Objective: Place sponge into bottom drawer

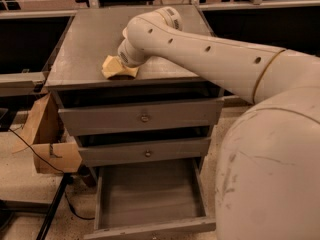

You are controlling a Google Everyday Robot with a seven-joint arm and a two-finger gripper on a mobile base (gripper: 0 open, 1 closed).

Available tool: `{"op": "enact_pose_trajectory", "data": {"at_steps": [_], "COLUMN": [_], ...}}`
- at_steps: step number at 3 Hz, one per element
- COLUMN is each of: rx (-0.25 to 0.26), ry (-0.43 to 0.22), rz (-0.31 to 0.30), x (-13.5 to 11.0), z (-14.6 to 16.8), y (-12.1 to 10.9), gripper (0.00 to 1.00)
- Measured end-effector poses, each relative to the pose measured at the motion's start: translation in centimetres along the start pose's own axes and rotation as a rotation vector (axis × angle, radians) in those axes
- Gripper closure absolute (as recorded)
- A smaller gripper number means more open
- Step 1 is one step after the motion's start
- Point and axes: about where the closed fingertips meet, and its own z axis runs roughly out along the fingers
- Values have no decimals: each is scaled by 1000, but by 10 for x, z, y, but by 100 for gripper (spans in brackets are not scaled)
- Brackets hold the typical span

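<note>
The gripper [121,65] was found at the end of the arm [210,59], lowered onto the near left part of the grey cabinet top [85,39], close to its front edge. A pale yellow mass lay at its tip, resting on the top. How much of that yellow belonged to the gripper itself could not be settled. Whether the gripper was spread, pressed together or pinching the sponge could not be told, since the wrist covered it.

The bottom drawer [147,196] stood pulled out at floor level, below and to the right of the sponge. The two upper drawer fronts [142,115] were shut above it.

The step in hand was judged to be the securing of the sponge, with nothing yet carried. A soft block would be expected to squash and slip, so a firm central hold would be needed before any lift. The sponge would best be raised straight off the top and brought out towards the near side, past the cabinet's front edge. It could then be lowered over the middle of the drawer floor, well away from the low side walls. The cardboard box [47,144] at the left was judged to lie outside that path.
</note>
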Motion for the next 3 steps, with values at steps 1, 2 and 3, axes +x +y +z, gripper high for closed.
{"op": "enact_pose_trajectory", "data": {"at_steps": [1, 2, 3], "rx": [0, 8, -16], "ry": [0, -41, -115], "rz": [0, -27, -84], "x": [-1, 4, 28], "z": [-1, -35, -127], "y": [0, 5, 16], "gripper": [87, 100, 100]}}
